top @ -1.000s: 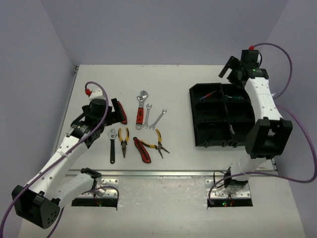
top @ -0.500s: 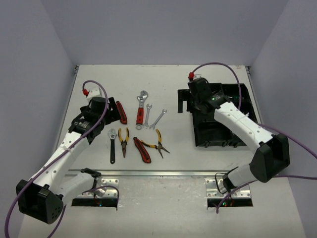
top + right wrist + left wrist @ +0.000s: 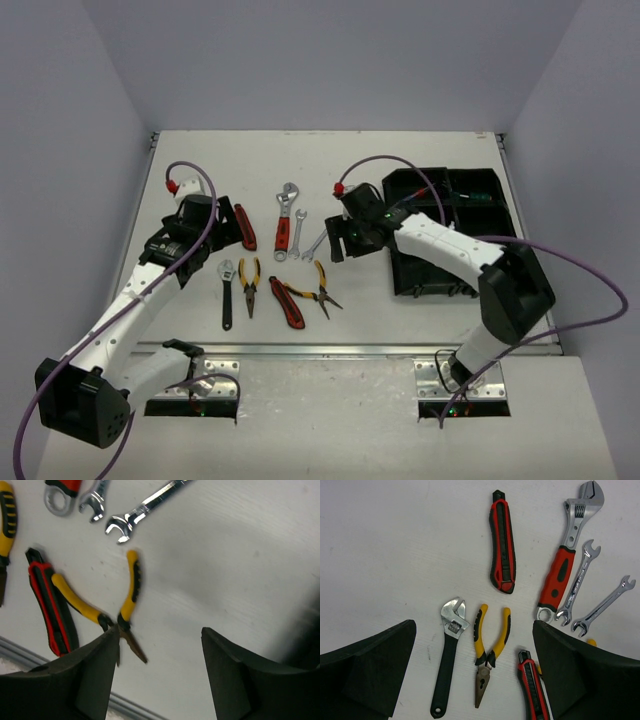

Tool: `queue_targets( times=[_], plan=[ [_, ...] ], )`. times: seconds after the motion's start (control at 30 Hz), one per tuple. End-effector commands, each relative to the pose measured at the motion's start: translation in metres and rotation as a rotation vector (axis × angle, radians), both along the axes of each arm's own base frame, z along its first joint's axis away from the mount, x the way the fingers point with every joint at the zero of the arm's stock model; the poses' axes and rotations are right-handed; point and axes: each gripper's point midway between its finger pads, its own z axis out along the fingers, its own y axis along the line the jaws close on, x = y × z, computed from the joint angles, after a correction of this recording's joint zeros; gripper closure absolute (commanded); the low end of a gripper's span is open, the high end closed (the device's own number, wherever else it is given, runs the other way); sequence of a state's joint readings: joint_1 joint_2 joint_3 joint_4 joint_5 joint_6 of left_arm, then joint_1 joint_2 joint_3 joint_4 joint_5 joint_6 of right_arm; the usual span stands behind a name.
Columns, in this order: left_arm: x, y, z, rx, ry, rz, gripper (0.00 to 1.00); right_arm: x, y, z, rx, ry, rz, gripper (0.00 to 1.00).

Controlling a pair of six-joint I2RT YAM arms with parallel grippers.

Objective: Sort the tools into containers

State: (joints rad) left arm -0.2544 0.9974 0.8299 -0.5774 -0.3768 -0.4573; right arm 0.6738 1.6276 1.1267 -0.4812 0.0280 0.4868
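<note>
**Both grippers over the white table [image 3: 200, 160]**

Left gripper [image 3: 475, 665], spread wide and empty, hangs over the short yellow-handled pliers [image 3: 487, 655]. Right gripper [image 3: 160, 670], spread and empty too, hangs by the long-nosed yellow-handled pliers [image 3: 131, 592]. The black plastic tray [image 3: 425, 283] sits to their right.

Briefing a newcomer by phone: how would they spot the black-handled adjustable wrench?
Left of the black organiser tray, tools lie loose. In the nearer row, the leftmost is the wrench: silver head, black handle, beside yellow-handled pliers. The other adjustable wrench has a red handle.
</note>
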Motion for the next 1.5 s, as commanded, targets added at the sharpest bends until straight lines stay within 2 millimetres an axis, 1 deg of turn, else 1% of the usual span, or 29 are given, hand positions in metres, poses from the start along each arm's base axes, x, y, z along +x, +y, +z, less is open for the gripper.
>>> queue_targets(
  times=[0.0, 0.03, 0.07, 0.1, 0.13, 0.17, 0.2, 0.27, 0.3, 0.37, 0.43, 0.5, 0.6, 0.67, 0.73, 0.87, 0.93, 0.97, 1.03, 1.17, 1.3, 1.37, 1.4, 1.43, 1.47],
  plan=[
    [0.008, -0.002, 0.013, -0.024, -0.046, -0.004, 0.00, 0.015, 0.041, -0.015, -0.019, 0.025, 0.103, 0.34],
    [0.008, -0.003, 0.014, -0.026, -0.048, -0.011, 0.00, 0.017, 0.048, -0.023, -0.028, 0.044, 0.107, 0.35],
    [0.008, -0.004, 0.014, -0.028, -0.052, -0.018, 0.00, 0.016, 0.054, -0.035, -0.044, 0.073, 0.112, 0.36],
    [0.009, -0.004, 0.015, -0.027, -0.055, -0.022, 0.00, 0.017, 0.061, -0.034, -0.046, 0.074, 0.115, 0.36],
    [0.009, -0.005, 0.015, -0.028, -0.057, -0.024, 0.00, 0.022, 0.063, -0.036, -0.056, 0.069, 0.109, 0.36],
    [0.009, -0.005, 0.015, -0.026, -0.057, -0.026, 0.00, 0.021, 0.067, -0.041, -0.067, 0.075, 0.114, 0.36],
    [0.009, -0.006, 0.015, -0.028, -0.055, -0.031, 0.00, 0.019, 0.069, -0.052, -0.091, 0.094, 0.117, 0.36],
    [0.010, -0.008, 0.015, -0.033, -0.053, -0.042, 0.00, 0.025, 0.074, -0.064, -0.160, 0.096, 0.098, 0.41],
    [0.009, -0.008, 0.014, -0.033, -0.051, -0.045, 0.00, 0.027, 0.071, -0.070, -0.196, 0.100, 0.088, 0.44],
    [0.009, -0.008, 0.016, -0.035, -0.059, -0.049, 0.00, 0.022, 0.066, -0.084, -0.244, 0.131, 0.082, 0.54],
    [0.009, -0.009, 0.018, -0.040, -0.067, -0.053, 0.00, 0.016, 0.064, -0.092, -0.258, 0.156, 0.087, 0.62],
    [0.009, -0.010, 0.019, -0.042, -0.073, -0.058, 0.00, 0.010, 0.060, -0.100, -0.273, 0.182, 0.087, 0.73],
    [0.008, -0.011, 0.020, -0.044, -0.075, -0.065, 0.00, 0.004, 0.056, -0.103, -0.284, 0.190, 0.089, 0.84],
    [0.008, -0.011, 0.021, -0.046, -0.078, -0.066, 0.00, 0.003, 0.055, -0.101, -0.287, 0.187, 0.092, 0.91],
    [0.008, -0.011, 0.022, -0.046, -0.082, -0.067, 0.00, 0.005, 0.054, -0.092, -0.294, 0.166, 0.088, 1.00],
    [0.007, -0.010, 0.024, -0.045, -0.090, -0.065, 0.00, 0.005, 0.055, -0.072, -0.263, 0.121, 0.086, 1.00],
    [0.007, -0.010, 0.024, -0.044, -0.091, -0.066, 0.00, 0.007, 0.057, -0.050, -0.223, 0.066, 0.084, 1.00],
    [0.007, -0.010, 0.024, -0.044, -0.091, -0.066, 0.00, 0.008, 0.055, -0.044, -0.219, 0.044, 0.078, 1.00],
    [0.007, -0.010, 0.024, -0.045, -0.091, -0.068, 0.00, 0.012, 0.050, -0.025, -0.204, -0.011, 0.066, 1.00],
    [0.007, -0.010, 0.024, -0.045, -0.091, -0.071, 0.00, 0.021, 0.034, 0.021, -0.187, -0.143, 0.011, 1.00],
    [0.007, -0.011, 0.025, -0.046, -0.094, -0.073, 0.00, 0.036, 0.014, 0.056, -0.154, -0.230, -0.075, 1.00],
    [0.006, -0.010, 0.026, -0.046, -0.098, -0.072, 0.00, 0.048, -0.004, 0.078, -0.115, -0.280, -0.150, 1.00],
    [0.006, -0.010, 0.026, -0.046, -0.099, -0.072, 0.00, 0.051, -0.011, 0.082, -0.109, -0.293, -0.175, 1.00],
    [0.006, -0.010, 0.027, -0.046, -0.101, -0.072, 0.00, 0.054, -0.019, 0.083, -0.107, -0.296, -0.200, 1.00],
    [0.006, -0.010, 0.028, -0.047, -0.106, -0.072, 0.00, 0.062, -0.032, 0.096, -0.061, -0.328, -0.256, 1.00]
  ],
)
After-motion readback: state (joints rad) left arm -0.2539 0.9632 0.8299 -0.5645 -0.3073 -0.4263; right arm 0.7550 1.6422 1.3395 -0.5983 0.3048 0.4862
